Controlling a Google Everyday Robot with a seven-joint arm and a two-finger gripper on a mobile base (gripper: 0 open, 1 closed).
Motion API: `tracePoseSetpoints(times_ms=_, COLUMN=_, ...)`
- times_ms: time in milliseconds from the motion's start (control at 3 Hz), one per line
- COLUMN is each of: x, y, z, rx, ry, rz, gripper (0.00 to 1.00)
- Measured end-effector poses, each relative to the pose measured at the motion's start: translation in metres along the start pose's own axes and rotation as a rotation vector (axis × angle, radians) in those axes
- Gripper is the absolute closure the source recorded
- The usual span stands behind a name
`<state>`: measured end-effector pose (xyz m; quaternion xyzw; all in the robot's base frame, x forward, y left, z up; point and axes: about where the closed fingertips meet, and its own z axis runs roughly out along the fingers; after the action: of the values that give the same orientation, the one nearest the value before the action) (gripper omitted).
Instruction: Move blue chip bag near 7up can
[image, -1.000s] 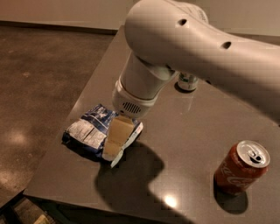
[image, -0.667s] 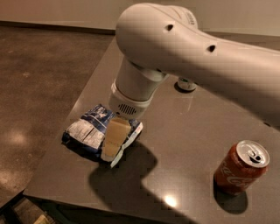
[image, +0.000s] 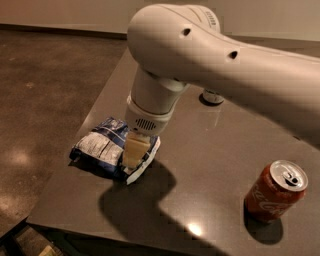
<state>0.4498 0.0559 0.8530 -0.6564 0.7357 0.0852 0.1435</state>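
The blue chip bag (image: 102, 146) lies crumpled near the table's left front corner, its white label panels facing up. My gripper (image: 136, 151) comes straight down from the arm onto the bag's right end and touches it. The 7up can (image: 212, 96) stands further back on the table, to the right of the bag. Only its lower part shows under my arm. The can is well apart from the bag.
A red-orange cola can (image: 275, 191) stands at the front right of the dark grey table (image: 210, 150). The table's left edge (image: 75, 135) and front edge drop to a brown floor. My large white arm (image: 225, 55) spans the upper right of the view.
My arm's upper link has swung left and covers more of the 7up can. The gripper stays on the bag's right end. The bag has moved slightly.
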Motion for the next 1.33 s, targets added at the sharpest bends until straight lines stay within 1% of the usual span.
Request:
tracePoseSetpoints(times_ms=333, x=0.004, y=0.000, z=-0.005, rx=0.001, ry=0.011, rz=-0.011, gripper=0.64)
tracePoseSetpoints(times_ms=667, x=0.008, y=-0.006, z=-0.018, rx=0.018, ry=0.011, rz=-0.008, gripper=0.87)
tracePoseSetpoints(times_ms=1000, x=0.017, y=-0.026, z=-0.041, rx=0.060, ry=0.004, rz=0.021, gripper=1.00)
tracePoseSetpoints(times_ms=1333, x=0.030, y=-0.058, z=-0.064, rx=0.114, ry=0.009, rz=0.053, gripper=1.00)
